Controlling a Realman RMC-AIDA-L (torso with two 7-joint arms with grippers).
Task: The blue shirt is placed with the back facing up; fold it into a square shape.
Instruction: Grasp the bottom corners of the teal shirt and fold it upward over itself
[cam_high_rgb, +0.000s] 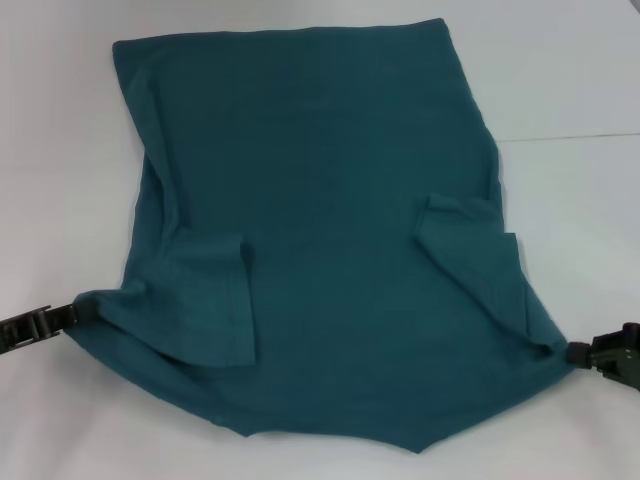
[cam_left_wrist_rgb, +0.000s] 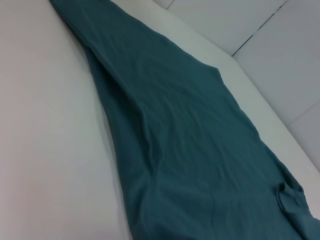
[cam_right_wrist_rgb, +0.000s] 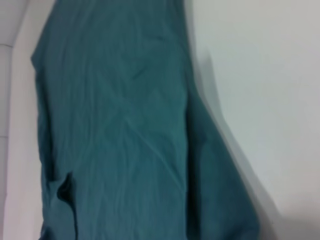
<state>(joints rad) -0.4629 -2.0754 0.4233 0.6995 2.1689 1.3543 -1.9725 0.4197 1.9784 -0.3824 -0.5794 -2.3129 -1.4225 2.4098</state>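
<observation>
Left gripper (cam_high_rgb: 72, 312): pinches the shirt's left corner, closed on the cloth.
Right gripper (cam_high_rgb: 578, 352): at the shirt's right corner; closed on the cloth.
Blue shirt (cam_high_rgb: 330, 230): one, flat on the white table (cam_high_rgb: 570, 200), both sleeves folded in.
Wrist views: only cloth and table, no fingers.

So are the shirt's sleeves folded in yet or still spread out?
Folded in: both sleeves lie on top of the shirt. Left claw and right claw are at its near corners.

The blue shirt (cam_high_rgb: 330, 220) is soft, matte, lightly creased cloth.
</observation>
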